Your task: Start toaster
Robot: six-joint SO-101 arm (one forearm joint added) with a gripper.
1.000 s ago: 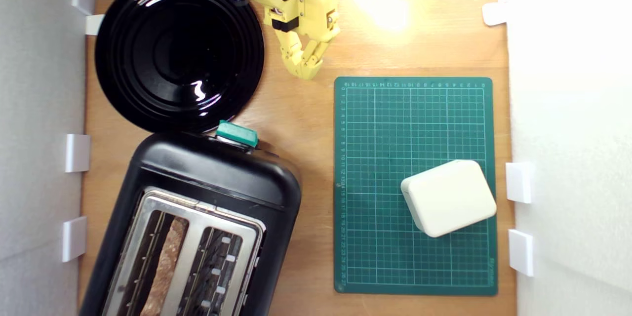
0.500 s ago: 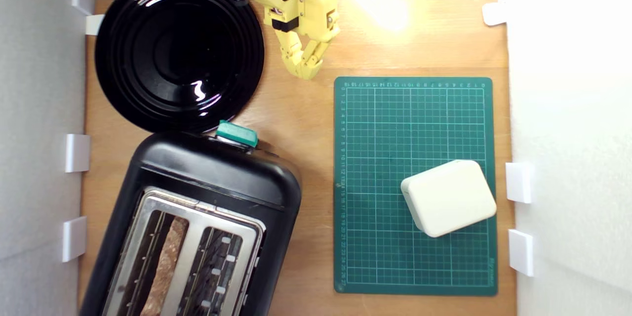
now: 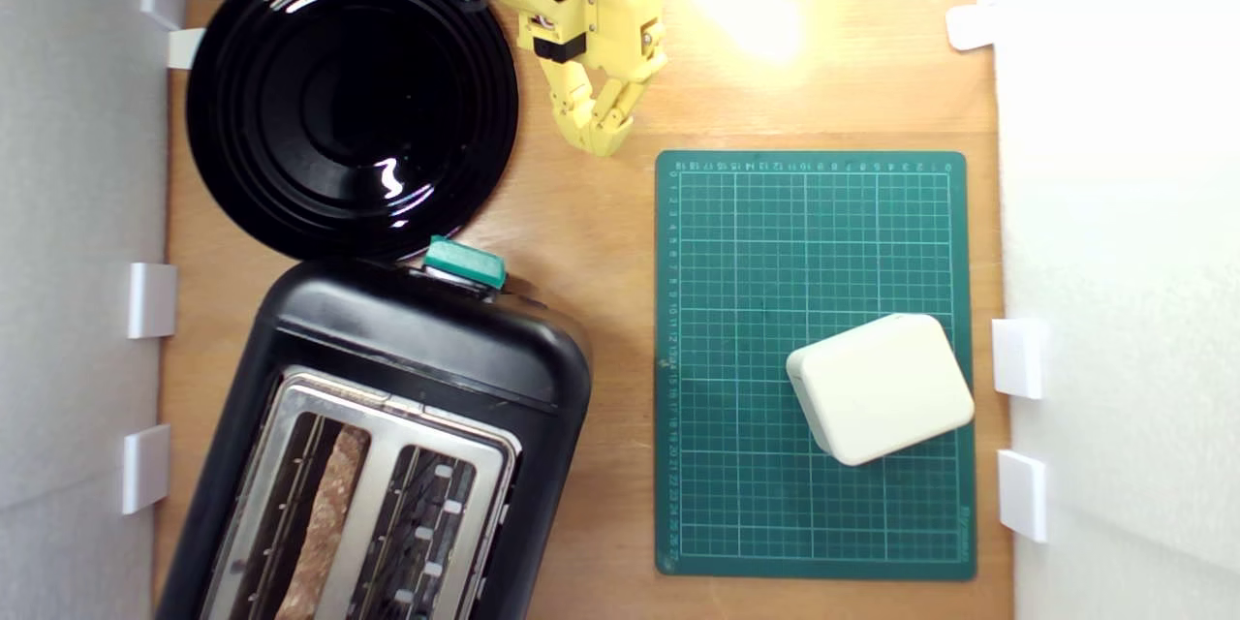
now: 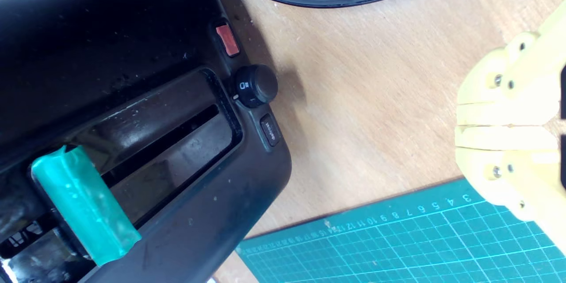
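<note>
The glossy black toaster fills the lower part of the exterior view's left, with a silver top plate and a brown slice in one slot. Its teal-green lever knob sticks out of the end wall facing the arm. The wrist view shows that end wall close up, with the teal lever, a round dial and a red button. My yellow gripper hangs at the top centre, well apart from the lever, its fingers pressed together and holding nothing.
A round black plate lies just beyond the toaster, beside the arm. A green cutting mat covers the exterior view's right, with a cream rounded box on it. White walls with clips border both sides of the wooden table.
</note>
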